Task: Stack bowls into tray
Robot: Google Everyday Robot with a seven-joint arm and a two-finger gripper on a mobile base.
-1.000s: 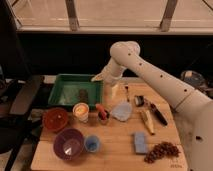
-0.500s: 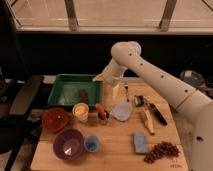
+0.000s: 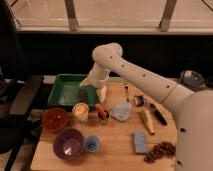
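Table (image 3: 118, 141) (claw (image 3: 102, 94) above): tray (image 3: 69, 93), red bowl (image 3: 55, 119), purple bowl (image 3: 68, 144).

The table (image 3: 118, 150) carries two bowls, a red bowl (image 3: 55, 120) and a purple bowl (image 3: 68, 145), two cups, a blue cup (image 3: 92, 144) and a white-orange cup (image 3: 80, 111), and one green tray (image 3: 64, 91). One end effector (image 3: 101, 93) hangs by the tray's right rim.

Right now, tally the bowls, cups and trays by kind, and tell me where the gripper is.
Bowls: 2, the red-orange bowl and the purple bowl
Cups: 2, the blue cup and the white-orange cup
Trays: 1, the green tray
Total: 5
The gripper is by the tray's right edge.
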